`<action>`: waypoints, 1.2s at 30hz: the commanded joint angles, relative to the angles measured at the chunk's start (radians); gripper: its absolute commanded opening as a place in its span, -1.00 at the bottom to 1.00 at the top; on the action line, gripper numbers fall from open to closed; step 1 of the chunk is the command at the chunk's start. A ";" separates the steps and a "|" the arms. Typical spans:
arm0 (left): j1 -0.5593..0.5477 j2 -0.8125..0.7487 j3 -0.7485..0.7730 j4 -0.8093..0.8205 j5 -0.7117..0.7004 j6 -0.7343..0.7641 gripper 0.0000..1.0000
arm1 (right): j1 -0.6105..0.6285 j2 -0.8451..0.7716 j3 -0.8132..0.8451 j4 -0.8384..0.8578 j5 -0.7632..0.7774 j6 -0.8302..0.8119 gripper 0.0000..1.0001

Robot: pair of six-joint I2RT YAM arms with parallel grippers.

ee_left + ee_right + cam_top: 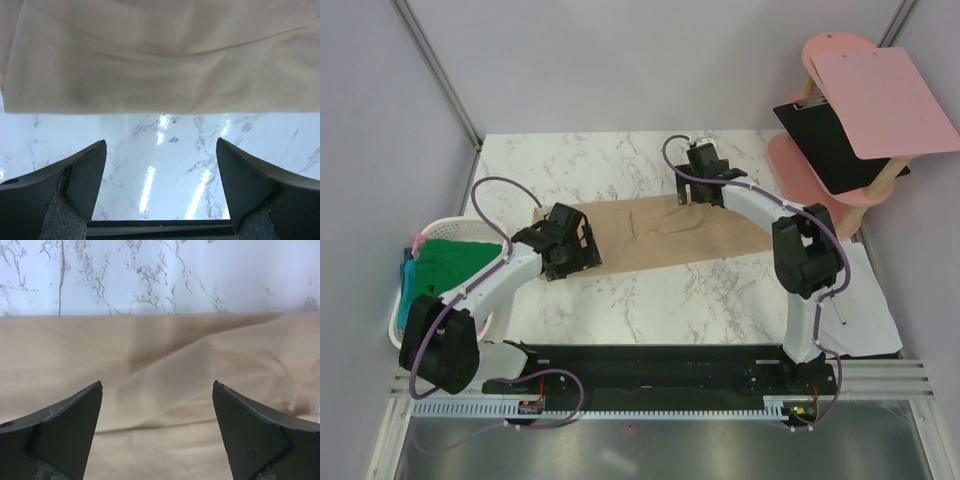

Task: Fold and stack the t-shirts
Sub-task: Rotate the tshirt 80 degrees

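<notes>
- The tan t-shirt (pixel 670 235) (pixel 160 55) (pixel 160 365) lies flat as a long strip across the middle of the marble table (pixel 650 300).
- The left tool (pixel 565 245) (pixel 161 145) is at the tan t-shirt's left end. Its jaws are spread wide and empty, and its wrist view shows them over bare table just short of the cloth's edge.
- The right tool (pixel 705 170) (pixel 157 385) hangs over the tan t-shirt's far edge, right of its middle. Its jaws are also wide apart, with nothing between them and cloth underneath.
- A white basket (pixel 395 330) stands well left of the tan t-shirt. It holds a green t-shirt (pixel 455 262) on top, a teal-blue t-shirt (pixel 408 285) beside it, and a bit of pink cloth (pixel 417 241) at the rim.
- A pink clipboard (pixel 885 100) and a black clipboard (pixel 830 145) rest on a pink stand (pixel 790 160), right of and beyond the tan t-shirt.
</notes>
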 commanded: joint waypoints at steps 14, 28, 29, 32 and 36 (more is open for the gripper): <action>0.034 0.219 -0.065 0.076 -0.024 -0.139 0.97 | 0.008 0.261 0.227 -0.203 0.300 -0.061 0.85; 0.241 0.467 0.177 0.097 0.008 -0.023 0.97 | 0.009 0.313 0.233 -0.388 0.281 -0.006 0.35; 0.247 0.495 0.197 0.093 0.009 -0.014 0.97 | 0.011 0.308 0.211 -0.396 0.272 -0.003 0.33; 0.267 0.562 0.292 0.068 0.008 0.012 0.96 | 0.018 0.284 0.160 -0.413 0.249 0.006 0.35; 0.276 0.659 0.479 0.025 0.002 0.048 0.96 | 0.031 0.230 0.102 -0.442 0.202 0.020 0.48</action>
